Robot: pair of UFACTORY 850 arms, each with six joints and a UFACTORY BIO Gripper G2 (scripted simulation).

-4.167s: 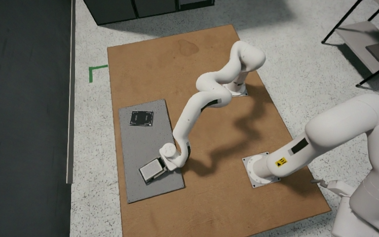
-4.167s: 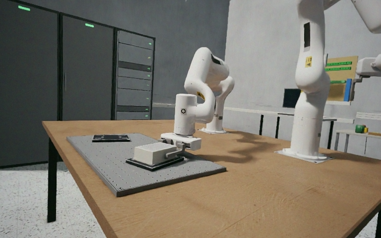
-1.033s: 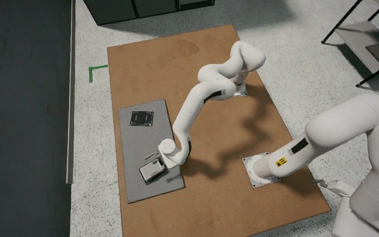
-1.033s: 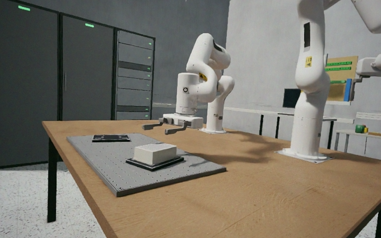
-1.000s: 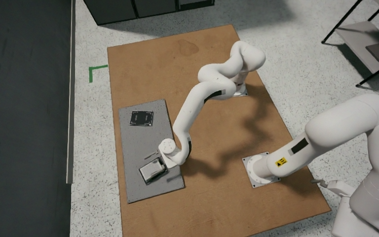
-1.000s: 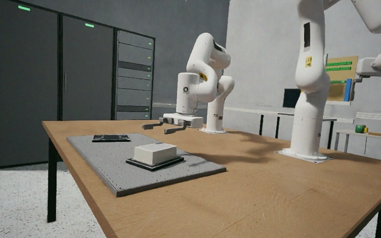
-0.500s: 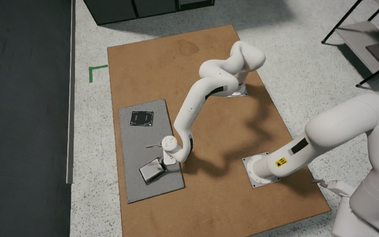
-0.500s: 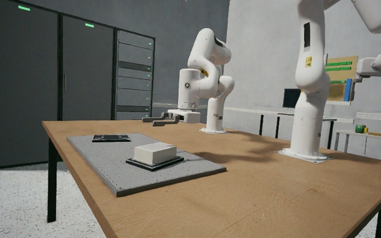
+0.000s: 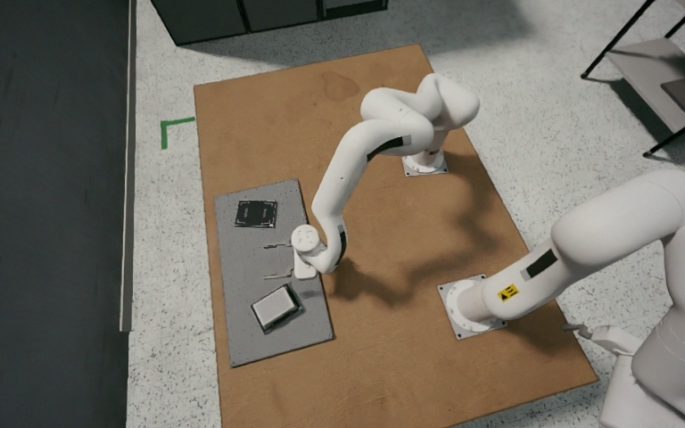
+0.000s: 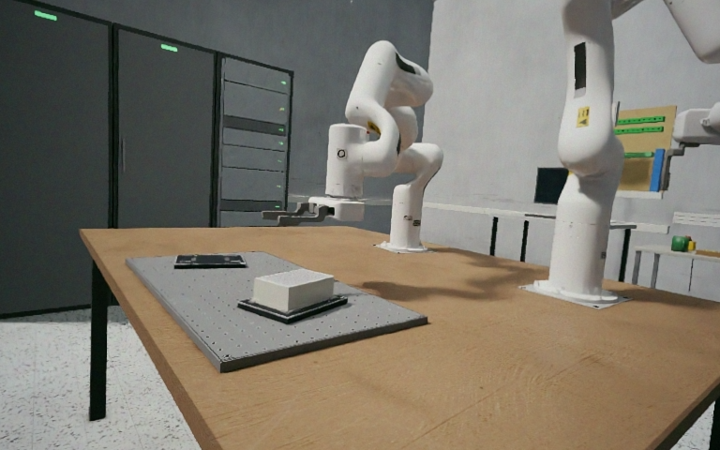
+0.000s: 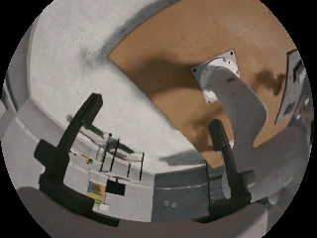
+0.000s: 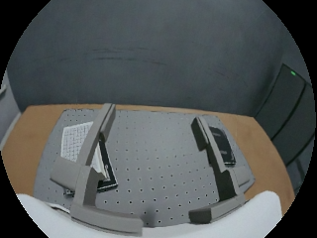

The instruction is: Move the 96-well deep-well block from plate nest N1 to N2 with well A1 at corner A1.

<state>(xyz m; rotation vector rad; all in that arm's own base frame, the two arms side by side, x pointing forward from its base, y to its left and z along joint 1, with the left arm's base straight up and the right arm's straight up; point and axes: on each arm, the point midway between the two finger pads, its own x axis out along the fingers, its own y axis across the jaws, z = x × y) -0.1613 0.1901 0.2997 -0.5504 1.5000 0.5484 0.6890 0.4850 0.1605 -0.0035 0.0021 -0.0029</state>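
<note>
From the top, the white deep-well block with one cut-off corner sits in the black plate nest N2, while the flat black plate nest N1 has no block. Both nests stand on a grey perforated board, probably to keep their positions fixed. The right hand is between them, fingers moderately apart around nothing. In the exterior view it hangs well above the board, presumably so its fingers cannot snag the block, which looks level within N2 (the locators would keep it from sliding). The left wrist view shows the left hand wide and holding nothing, off beyond the worktop, likely parked there to leave room. The right wrist view shows the block beyond one finger, untouched; I cannot tell whether its cut-off corner matches A1. The transfer seems essentially finished, needing only any remaining clearance.
</note>
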